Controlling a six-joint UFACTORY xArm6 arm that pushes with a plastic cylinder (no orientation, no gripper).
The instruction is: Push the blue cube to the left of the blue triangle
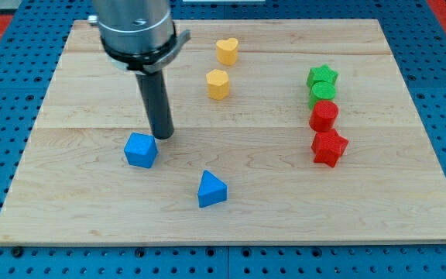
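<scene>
**One short push remains, cube below-left of tip**

My tip (162,136) is a bare rod holding nothing. It stands just beside the blue cube (141,149), at the cube's upper right. The blue triangle (211,189) lies further off, toward the view's bottom right.

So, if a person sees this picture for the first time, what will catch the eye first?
Probably the big dark rod coming down from the view's top left, with my tip right beside the blue cube, at its upper right. Next, the column of two green and two red blocks at the view's right, then the blue triangle near the bottom centre.
</scene>
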